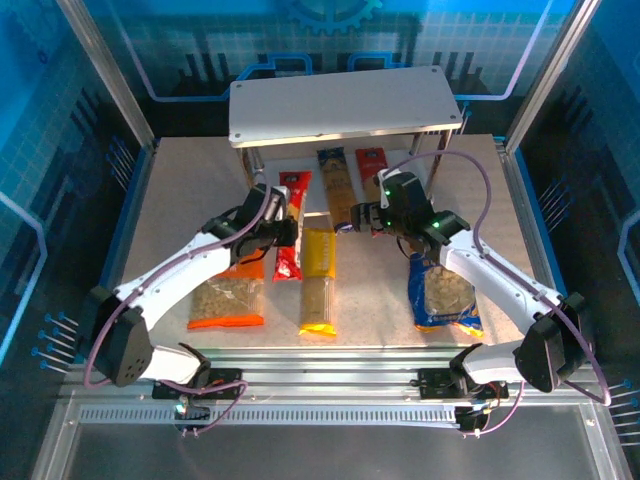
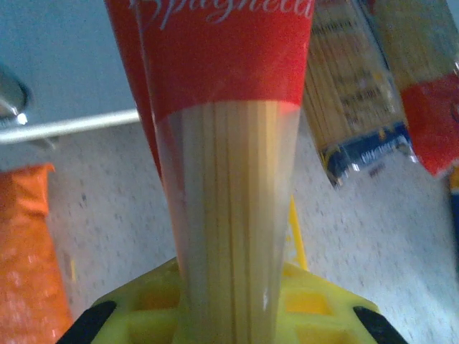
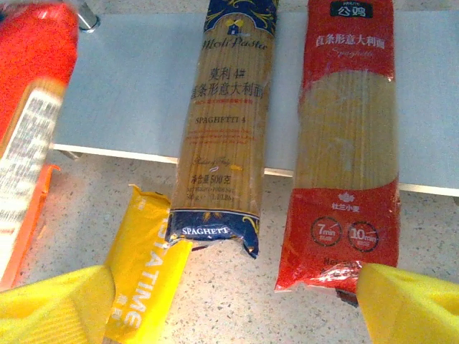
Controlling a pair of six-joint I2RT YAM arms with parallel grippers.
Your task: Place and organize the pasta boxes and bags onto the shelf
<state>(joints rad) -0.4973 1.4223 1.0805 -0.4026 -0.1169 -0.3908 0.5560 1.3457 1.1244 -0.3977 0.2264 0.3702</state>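
Near edge of table (image 1: 170,190): orange bag (image 1: 228,300) at 7 o'clock, yellow pack (image 1: 318,280) at 6, blue bag (image 1: 443,295) at 5, all flat.
Mid: left end effector (image 2: 229,315) clamped on red pack (image 2: 229,215), its clear window showing pale strands. Right end effector (image 3: 229,308) gapes wide, holding nothing.
Far, 12 o'clock: dark blue pack (image 3: 226,122) and second red pack (image 3: 348,143) lie with their far ends on the shelf's (image 1: 340,105) lower board and their near ends overhanging its edge. Bare board at their 9 o'clock; top board bare.

Four spaghetti packs (image 1: 318,280), two pasta bags (image 1: 228,300), one two-tier shelf (image 1: 340,100).
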